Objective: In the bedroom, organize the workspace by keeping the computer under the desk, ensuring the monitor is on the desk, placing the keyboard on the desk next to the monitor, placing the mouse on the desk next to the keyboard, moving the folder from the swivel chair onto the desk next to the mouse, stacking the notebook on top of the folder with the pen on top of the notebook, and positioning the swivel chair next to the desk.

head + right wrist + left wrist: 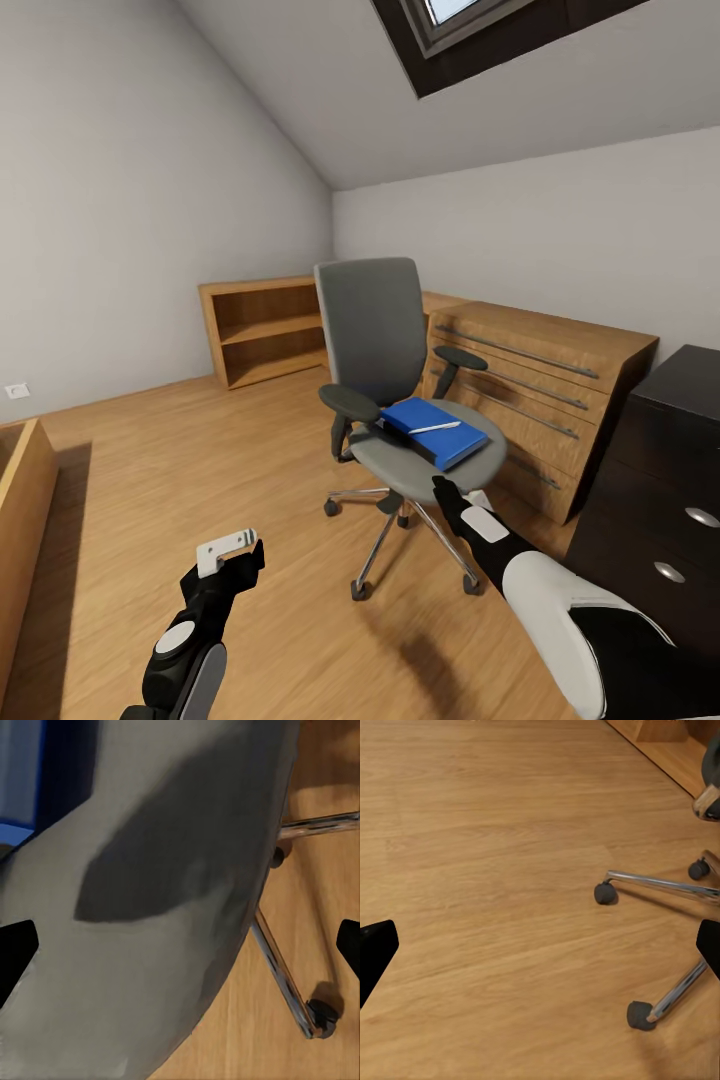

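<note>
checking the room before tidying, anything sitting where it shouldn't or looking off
Yes: the blue folder lies on the swivel chair seat rather than on a desk, turned askew to the seat, with a white pen resting on top. The chair stands out in the open floor in front of the wooden cabinet. Nothing looks spilled or damaged.

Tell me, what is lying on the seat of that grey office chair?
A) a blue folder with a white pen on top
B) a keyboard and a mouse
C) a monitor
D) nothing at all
A: the head view shows the blue folder flat on the chair seat, with the thin white pen lying across it.
</note>
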